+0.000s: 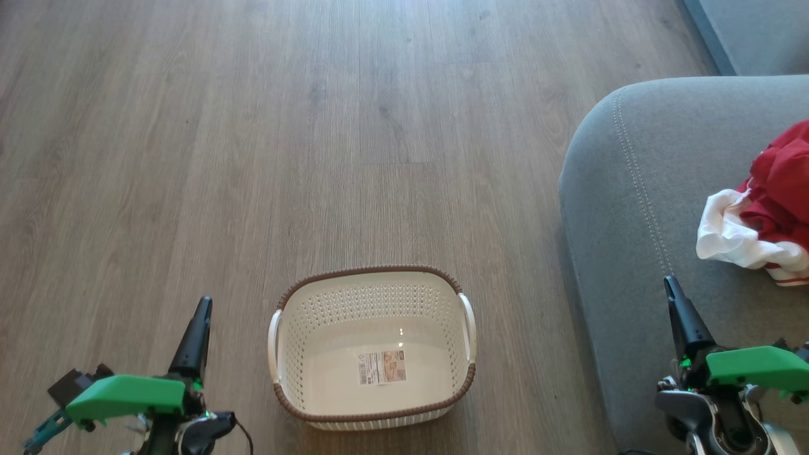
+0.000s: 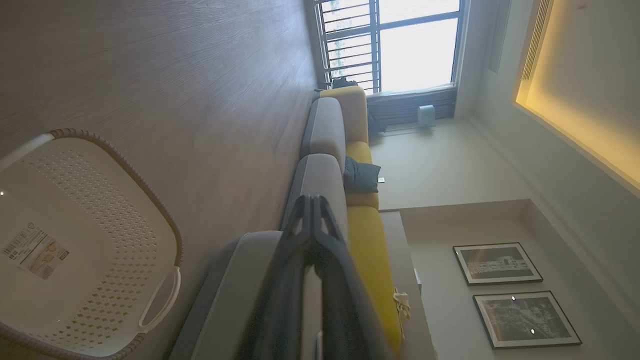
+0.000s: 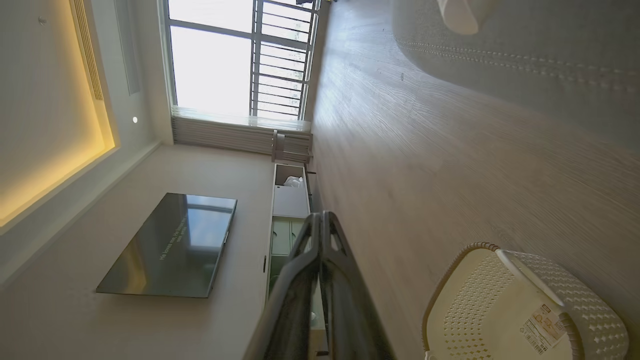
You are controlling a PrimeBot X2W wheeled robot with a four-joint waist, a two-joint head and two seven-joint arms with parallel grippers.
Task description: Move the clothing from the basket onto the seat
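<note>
Pretty much done by the look of it: the basket [image 1: 373,270] is seen sitting on the wooden floor [image 1: 253,126] with nothing in it, the paper label [image 1: 382,368] on its bottom left fully exposed. The clothing [image 1: 768,208] is found bunched in 1 red-and-white heap on the grey seat [image 1: 632,189], right at the edge of the head view, so part of the heap is cut off and how many pieces are in it can't be told. If anything is left, it's judged to be only pulling the arms back, since no more fabric is spotted in the basket or on the floor. The right gripper [image 1: 671,287] is held over the front part of the seat with its 2 fingers pressed together and nothing caught between them. The clothing lies near it, a little ahead and to its right, and isn't touched by it. The left gripper [image 1: 203,306] is likewise seen closed up and carrying nothing, parked over the floor just left of the basket. The clothing is well apart from it, with the basket and the seat's rounded corner lying between.
</note>
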